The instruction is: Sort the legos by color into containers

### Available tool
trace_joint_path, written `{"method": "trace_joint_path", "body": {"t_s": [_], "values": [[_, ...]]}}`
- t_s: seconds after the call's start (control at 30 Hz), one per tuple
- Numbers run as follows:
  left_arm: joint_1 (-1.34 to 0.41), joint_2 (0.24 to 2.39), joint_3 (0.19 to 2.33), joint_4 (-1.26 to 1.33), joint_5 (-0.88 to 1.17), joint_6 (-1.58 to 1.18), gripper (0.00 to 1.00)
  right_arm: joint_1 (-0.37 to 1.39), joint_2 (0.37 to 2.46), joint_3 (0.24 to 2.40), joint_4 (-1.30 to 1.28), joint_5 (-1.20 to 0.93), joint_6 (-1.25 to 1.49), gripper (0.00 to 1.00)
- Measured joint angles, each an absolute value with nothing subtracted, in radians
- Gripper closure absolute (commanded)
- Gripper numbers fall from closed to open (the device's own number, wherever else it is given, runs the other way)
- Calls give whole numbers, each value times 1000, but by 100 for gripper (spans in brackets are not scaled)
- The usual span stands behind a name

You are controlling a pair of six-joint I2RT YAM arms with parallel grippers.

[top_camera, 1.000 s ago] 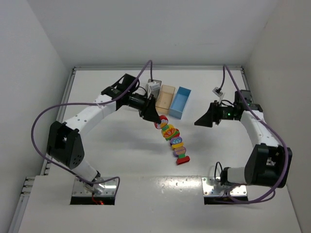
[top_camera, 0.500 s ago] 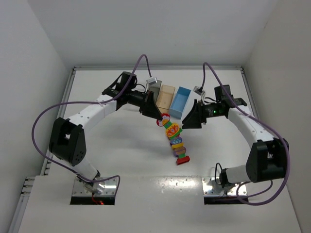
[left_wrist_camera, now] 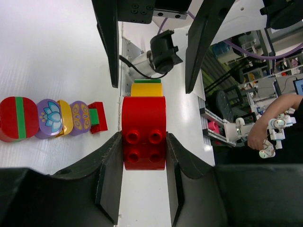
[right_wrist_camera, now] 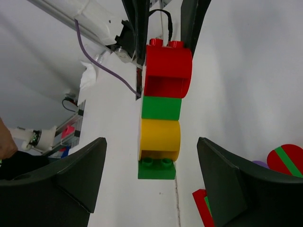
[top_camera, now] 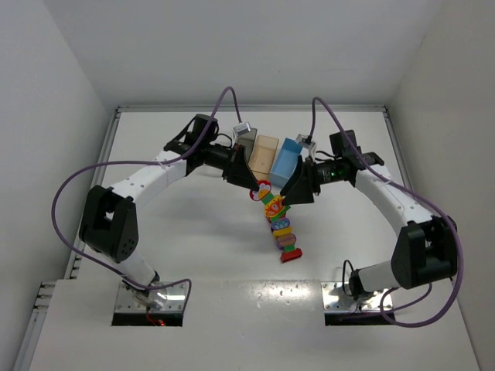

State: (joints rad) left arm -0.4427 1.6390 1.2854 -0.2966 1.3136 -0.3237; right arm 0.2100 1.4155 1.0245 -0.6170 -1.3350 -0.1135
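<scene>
Lego stack is held out sideways btwn the two arms and looks clear of the table: red arch brick at one end, then green, yellow, and a small green brick at the other. L gripper is clamped tight on the red arch brick, fingers pressed flat against both its sides, studs facing the L wrist cam. R gripper faces it from the opposite side, jaws spread wide w/ the green end of the stack btwn them. R wrist view shows clear gaps on both sides, pads touching nothing, so it has hold of nothing. In top view the stack sits approx mid-table, just in front of the bins, and overlaps the far end of the lego row lying on the white table. That row runs toward the near edge: red round piece w/ green stripe, purple piece w/ flower print, yellow, another purple, green, then a red brick at the end. Tan bin and light blue bin stand side by side at the back, the light blue one right behind the R gripper. Both bins look empty.
</scene>
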Motion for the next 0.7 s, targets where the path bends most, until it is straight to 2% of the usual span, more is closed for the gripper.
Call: {"method": "trace_joint_path", "body": {"t_s": [0.07,0.1,0.13,0.4,0.5,0.57,0.6,0.7], "values": [[-443,1639,1285,-297,1313,-324,100,219,1431,1037,-606,-1338,-107,28],[-443,1639,1285,-297,1313,-324,100,223,1439,1040,-600,-1338,-105,35],[-443,1639,1285,-297,1313,-324,100,228,1448,1042,-597,-1338,-104,37],[-443,1639,1277,-295,1310,-324,100,259,1485,1043,-615,-1331,-130,47],[-446,1639,1277,-294,1305,-323,100,264,1488,1043,-638,-1320,-155,58],[-445,1639,1277,-292,1298,-323,100,269,1490,1046,-657,-1304,-176,73],[-446,1639,1277,-292,1298,-322,100,271,1493,1049,-670,-1295,-186,87],[-448,1644,1277,-291,1293,-319,100,279,1500,1063,-719,-1272,-239,100]]}}
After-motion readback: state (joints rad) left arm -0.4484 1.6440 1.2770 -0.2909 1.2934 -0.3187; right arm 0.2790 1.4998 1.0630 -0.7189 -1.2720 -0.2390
